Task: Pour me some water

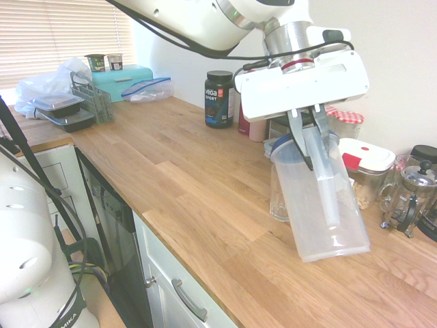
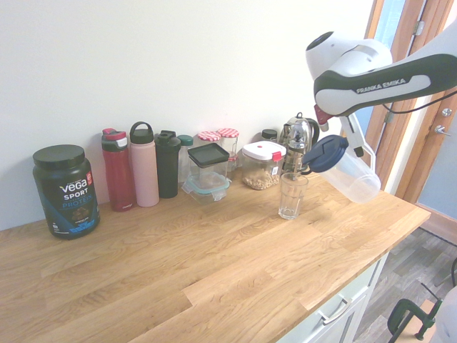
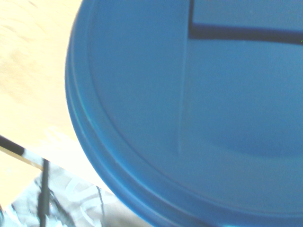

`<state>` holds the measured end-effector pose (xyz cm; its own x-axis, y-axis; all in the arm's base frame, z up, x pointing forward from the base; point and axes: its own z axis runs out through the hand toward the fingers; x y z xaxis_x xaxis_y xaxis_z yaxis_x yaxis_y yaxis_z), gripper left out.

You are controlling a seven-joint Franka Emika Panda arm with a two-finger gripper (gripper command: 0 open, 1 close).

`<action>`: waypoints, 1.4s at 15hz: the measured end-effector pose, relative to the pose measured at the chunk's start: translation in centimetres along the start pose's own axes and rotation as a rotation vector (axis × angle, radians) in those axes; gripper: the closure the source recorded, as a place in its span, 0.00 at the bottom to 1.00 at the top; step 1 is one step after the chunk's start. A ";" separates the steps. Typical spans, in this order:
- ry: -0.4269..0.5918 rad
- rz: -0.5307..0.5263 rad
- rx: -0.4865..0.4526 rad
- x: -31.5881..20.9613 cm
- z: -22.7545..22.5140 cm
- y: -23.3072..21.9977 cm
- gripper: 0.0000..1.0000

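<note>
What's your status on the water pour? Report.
Hand shut on pitcher, held tilted above the counter. Blue lid end leans toward glass; no water visible in glass. Nothing between pitcher and glass.

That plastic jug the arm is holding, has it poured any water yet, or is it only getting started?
Done: the gripper has the blue-lidded clear jug off the wooden counter, shut on its handle. In hand: the jug hangs tilted, its lid end near the empty glass. Left: no water shows in the glass, so the pour itself remains.
</note>
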<state>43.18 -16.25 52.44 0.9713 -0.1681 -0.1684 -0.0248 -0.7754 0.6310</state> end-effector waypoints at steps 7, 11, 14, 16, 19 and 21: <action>-0.078 -0.008 -0.143 2.1 -0.8 -1.9 1.00; -0.068 0.002 -0.109 2.2 -0.7 -1.6 1.00; -0.035 -0.029 0.059 -0.4 -0.3 1.4 1.00; -0.009 -0.047 0.186 -3.7 1.1 3.7 1.00; 0.038 -0.054 0.372 -7.5 3.1 5.2 1.00; 0.076 -0.063 0.487 -9.4 3.7 5.3 1.00</action>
<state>33.03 -21.06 54.56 0.9886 -0.0805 -0.1275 -0.0551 -0.9800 0.1915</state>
